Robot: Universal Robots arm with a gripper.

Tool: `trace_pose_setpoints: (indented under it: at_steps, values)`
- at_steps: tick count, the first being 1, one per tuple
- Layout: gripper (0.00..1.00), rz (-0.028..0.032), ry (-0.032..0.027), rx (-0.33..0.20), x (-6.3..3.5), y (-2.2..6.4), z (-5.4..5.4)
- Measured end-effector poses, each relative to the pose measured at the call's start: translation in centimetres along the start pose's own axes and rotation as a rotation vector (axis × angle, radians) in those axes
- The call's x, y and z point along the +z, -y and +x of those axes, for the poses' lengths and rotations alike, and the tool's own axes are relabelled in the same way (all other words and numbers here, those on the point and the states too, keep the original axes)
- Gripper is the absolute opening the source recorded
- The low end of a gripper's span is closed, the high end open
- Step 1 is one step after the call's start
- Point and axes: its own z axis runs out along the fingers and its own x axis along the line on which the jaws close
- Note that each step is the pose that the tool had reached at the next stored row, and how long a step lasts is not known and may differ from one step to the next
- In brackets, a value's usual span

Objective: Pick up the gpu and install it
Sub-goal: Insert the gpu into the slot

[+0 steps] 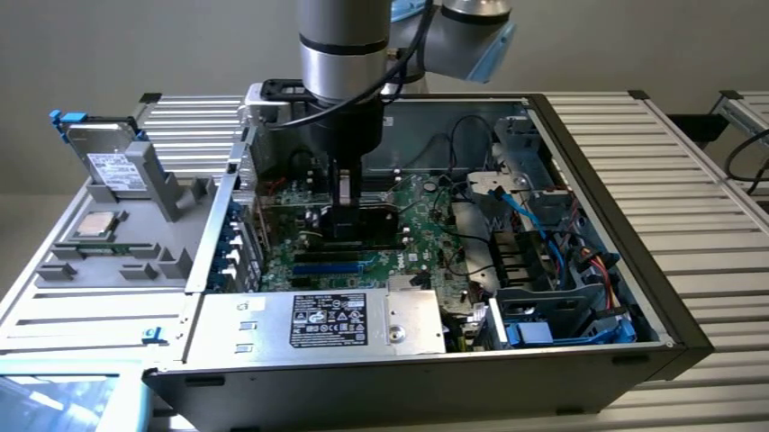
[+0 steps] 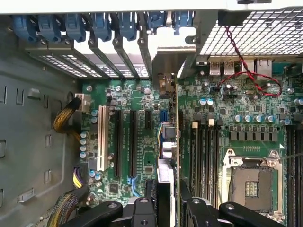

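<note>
You see the gripper (image 2: pixel 168 191) pinching the gpu (image 2: pixel 169 142) edge-on; the card hangs over the motherboard (image 2: pixel 125 92) slots inside the open case (image 1: pixel 420 387).

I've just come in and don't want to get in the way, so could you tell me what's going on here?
The robot arm reaches down into the open computer case. Its pincer is closed on the gpu, held on edge at the expansion slots of the green motherboard, its silver bracket toward the case's rear slot openings. Whether the card is seated yet cannot be told.
</note>
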Motion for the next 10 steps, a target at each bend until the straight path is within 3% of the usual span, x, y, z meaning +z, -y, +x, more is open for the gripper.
trace_pose_setpoints:
  at_steps: [4,6,8,10]
  values:
    - [0.29,-0.0001,0.0057,0.008,0.63,0.01,0.1]
    - [0.29,-0.0005,0.0119,0.013,0.85,0.0,0.1]
    - [0.29,-0.0008,0.0286,0.017,1.02,-0.06,0.2]
    - [0.29,-0.0011,0.0383,0.02,1.2,-0.12,0.2]
